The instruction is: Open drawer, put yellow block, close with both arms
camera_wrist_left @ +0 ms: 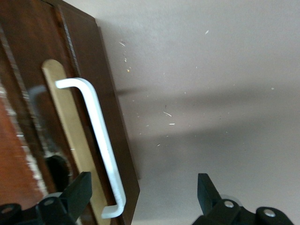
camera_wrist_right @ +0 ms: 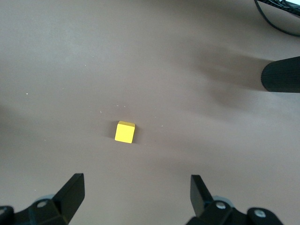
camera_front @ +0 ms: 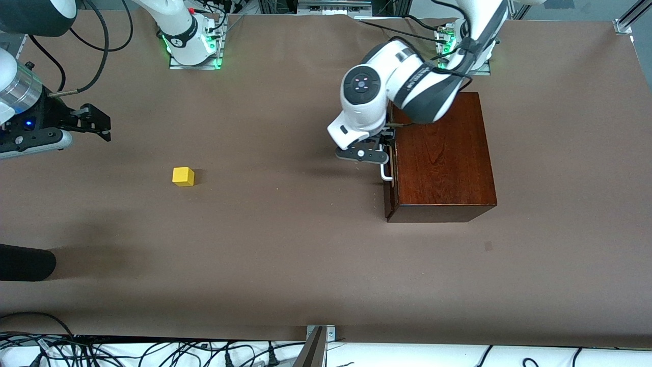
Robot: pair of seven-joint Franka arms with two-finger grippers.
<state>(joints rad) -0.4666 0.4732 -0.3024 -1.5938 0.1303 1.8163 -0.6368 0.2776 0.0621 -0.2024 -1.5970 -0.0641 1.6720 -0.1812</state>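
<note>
Left claw (camera_front: pixel 384 148) gaped wide astride white U-shaped bar handle (camera_wrist_left: pixel 101 140) of dark reddish-brown wooden drawer (camera_front: pixel 390 168). Right claw (camera_wrist_right: pixel 136 197) spread open above bare brown worktop (camera_front: pixel 285 244), small bright yellow cube (camera_wrist_right: pixel 125 132) lying ahead of fingers.

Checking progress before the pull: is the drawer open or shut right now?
Shut. The drawer front sits flush with the wooden box, no pale inside showing; the open left gripper straddles its white handle.
</note>
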